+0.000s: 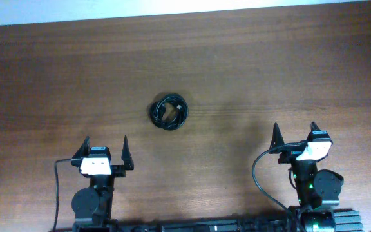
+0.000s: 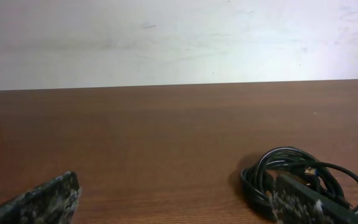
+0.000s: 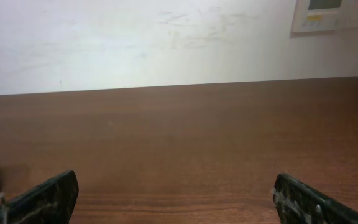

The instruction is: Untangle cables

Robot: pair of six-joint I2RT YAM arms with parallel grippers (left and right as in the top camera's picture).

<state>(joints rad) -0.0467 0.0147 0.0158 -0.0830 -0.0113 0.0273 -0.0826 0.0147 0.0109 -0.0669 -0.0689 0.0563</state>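
Overhead, left tool (image 1: pixel 106 139), right tool (image 1: pixel 294 126) gape, cables (image 1: pixel 169 113) untouched.

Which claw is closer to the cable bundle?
Left. The left claw sits to the left of the cable bundle, slightly behind it; the right claw is much farther off to its right.

Dark brown wood-grain surface (image 1: pixel 237 64), evenly lit with soft sheen, plain white wall (image 2: pixel 166 37) behind its far edge, faint scuffs, pale wall-mounted control panel (image 3: pixel 319 15) upper right
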